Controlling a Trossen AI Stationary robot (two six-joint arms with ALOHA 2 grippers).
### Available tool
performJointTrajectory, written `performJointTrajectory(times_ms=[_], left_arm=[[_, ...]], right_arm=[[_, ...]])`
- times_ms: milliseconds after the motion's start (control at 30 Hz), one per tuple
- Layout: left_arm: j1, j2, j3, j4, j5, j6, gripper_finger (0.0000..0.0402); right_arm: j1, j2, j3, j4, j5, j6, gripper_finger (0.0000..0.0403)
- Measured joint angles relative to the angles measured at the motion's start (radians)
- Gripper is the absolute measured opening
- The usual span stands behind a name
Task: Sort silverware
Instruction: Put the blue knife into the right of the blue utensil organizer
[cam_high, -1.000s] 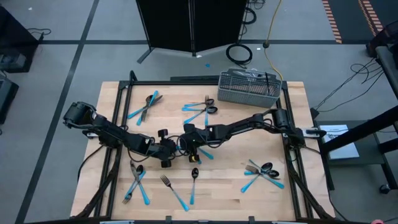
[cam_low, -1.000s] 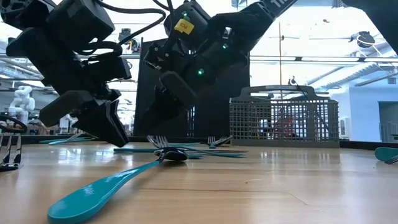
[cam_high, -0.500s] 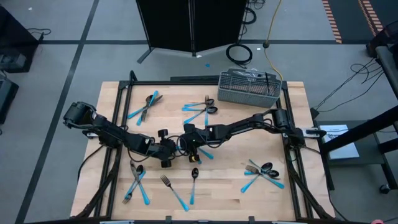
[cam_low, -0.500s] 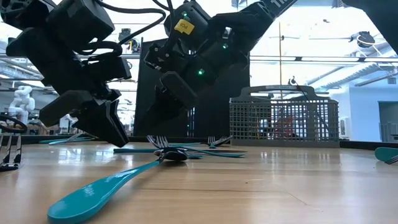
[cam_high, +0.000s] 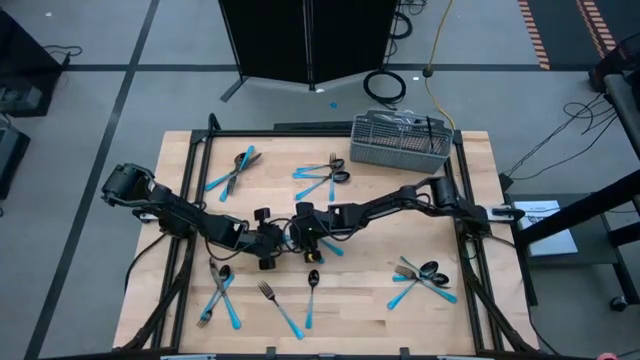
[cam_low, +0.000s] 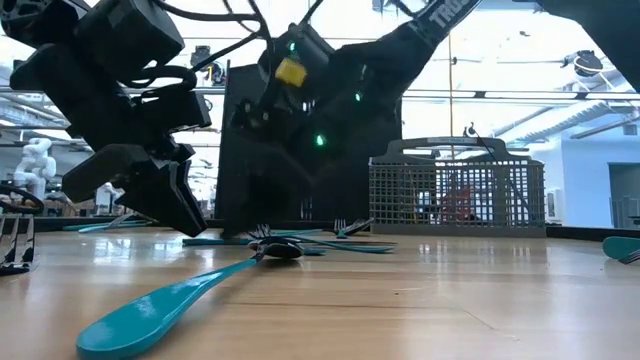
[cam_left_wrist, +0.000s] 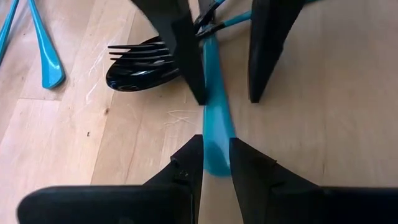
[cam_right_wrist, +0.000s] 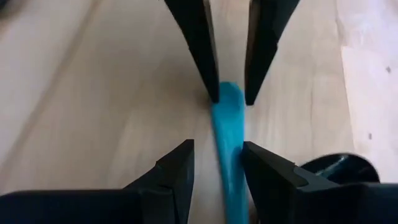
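In the left wrist view, my left gripper (cam_left_wrist: 216, 163) is shut on the light-blue handle (cam_left_wrist: 214, 118) of one piece of silverware near the table's middle (cam_high: 283, 240). Its head is hidden behind my right gripper. My right gripper (cam_right_wrist: 217, 168) faces the left one and is open. Its fingers stand on either side of the same handle, farther along it (cam_high: 300, 228). Whether they touch it, I cannot tell. Beside the handle, a dark spoon head and a fork (cam_left_wrist: 138, 68) lie on the wood. My left gripper pinches the free end of the blue handle (cam_right_wrist: 227, 96) between its two fingers. The fingers come slanting down from the table's left and lie along the handle. Whether the piece rests on the table or is lifted does not show.
A grey wire-mesh basket (cam_high: 400, 141) stands at the far edge, right of middle. Clusters of blue-handled silverware lie far left (cam_high: 233, 170), far middle (cam_high: 325, 178), near left (cam_high: 220, 292) and near right (cam_high: 425, 278). A single spoon (cam_high: 311, 296) and fork (cam_high: 277, 305) lie near the front.
My right gripper has dropped toward the table; it shows blurred in the low view. My left gripper has stayed where it was.
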Motion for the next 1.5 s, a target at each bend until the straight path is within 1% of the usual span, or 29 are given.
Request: performJointTrajectory(times_ms=[100,167,233,367,600,767,933,1000,1100,1200,1300,1400,1500], left_arm=[[0.000,-0.016,0.000,0.010,0.006,-0.005,0.0075],[0.000,-0.027,0.001,0.035,0.007,-0.033,0.0075],[0.003,-0.040,0.000,0.022,0.011,-0.054,0.0075],[0.011,-0.038,0.000,0.008,0.056,-0.101,0.0075],[0.038,-0.018,0.001,0.007,0.115,-0.163,0.0075],[0.054,0.008,0.001,0.019,0.116,-0.175,0.0077],[0.058,0.048,0.004,0.066,0.112,-0.184,0.0098],[0.058,0.049,0.004,0.071,0.112,-0.166,0.0105],[0.056,0.030,0.001,0.067,0.116,-0.146,0.0107],[0.044,-0.014,-0.003,0.059,0.119,-0.106,0.0107],[0.036,-0.080,-0.003,0.062,0.094,-0.078,0.0107],[0.034,-0.146,-0.002,0.064,0.060,-0.049,0.0107],[0.034,-0.206,-0.002,0.064,0.054,-0.023,0.0107]], right_arm=[[0.000,0.006,0.002,0.005,-0.002,0.005,0.0132],[0.000,0.007,0.002,0.005,-0.003,0.006,0.0132],[0.000,0.007,0.002,0.006,-0.002,0.007,0.0132],[0.000,0.010,0.001,0.008,-0.004,0.012,0.0132],[0.000,0.010,0.001,0.011,-0.003,0.012,0.0132],[0.000,0.010,0.001,0.010,-0.002,0.027,0.0132],[0.000,0.010,0.001,0.005,-0.002,0.051,0.0129],[0.000,0.010,0.001,-0.005,-0.002,0.074,0.0120],[0.000,0.010,0.003,-0.040,0.000,0.104,0.0090],[0.000,0.008,0.005,-0.074,0.000,0.126,0.0051],[0.000,0.006,0.006,-0.096,0.000,0.133,0.0020],[0.006,0.005,0.005,-0.098,0.004,0.132,0.0008],[0.011,0.006,0.004,-0.086,0.005,0.131,0.0013]])
